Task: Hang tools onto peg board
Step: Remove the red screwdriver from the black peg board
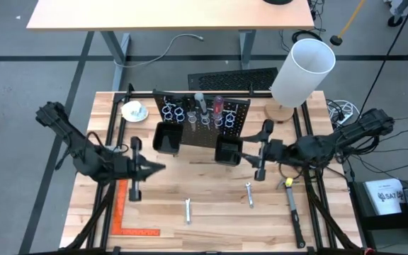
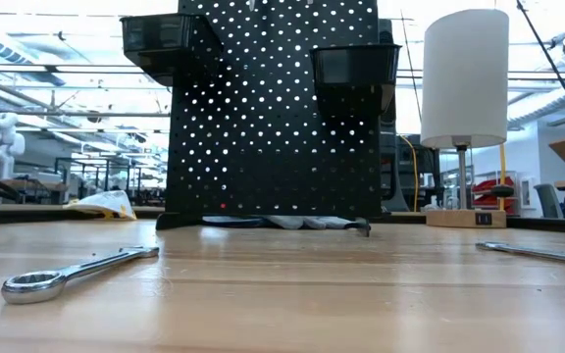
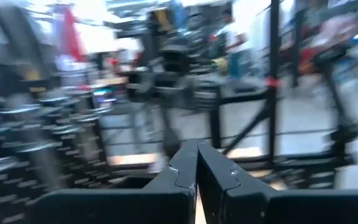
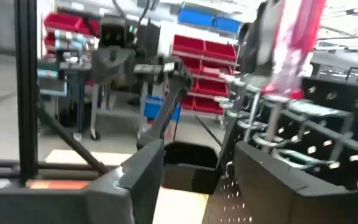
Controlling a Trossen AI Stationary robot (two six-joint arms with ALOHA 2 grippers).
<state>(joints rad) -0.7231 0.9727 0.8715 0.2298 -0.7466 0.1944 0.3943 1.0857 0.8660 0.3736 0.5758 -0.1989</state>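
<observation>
The upright black perforated peg board (image 1: pixel 202 120) stood at the far middle of the pale wooden table (image 1: pixel 211 212), and my right claw (image 1: pixel 250 150) was just beside its right end, close to the right one of the two black square bins (image 1: pixel 229 150). My right fingers (image 4: pixel 143 177) stood apart with nothing between them. In the right wrist view the silvery wire ring holders (image 4: pixel 272 118) were very near to me, and a red-handled screwdriver (image 4: pixel 294 40) hung in one of them, just above and ahead of my open fingers. From above, this screwdriver (image 1: pixel 218 108) sat in the row of rings, beside a grey-handled tool (image 1: pixel 200 105).

My right arm reached in from the right edge of the table, stretched high and almost level toward the board.

My left claw (image 1: pixel 156 168) was in front of the left black bin (image 1: pixel 166 136), a little apart from the board, with its fingers (image 3: pixel 185 174) pressed together and empty. That arm came from the left edge and pointed to the right.

Two short silver wrenches (image 1: pixel 188 210) (image 1: pixel 249 195) lay flat on the wood in front of the board, well apart from both claws. A hammer (image 1: pixel 291 202) lay near the right edge, below my right arm. An orange L-shaped square (image 1: pixel 126 216) lay at the left front.
</observation>
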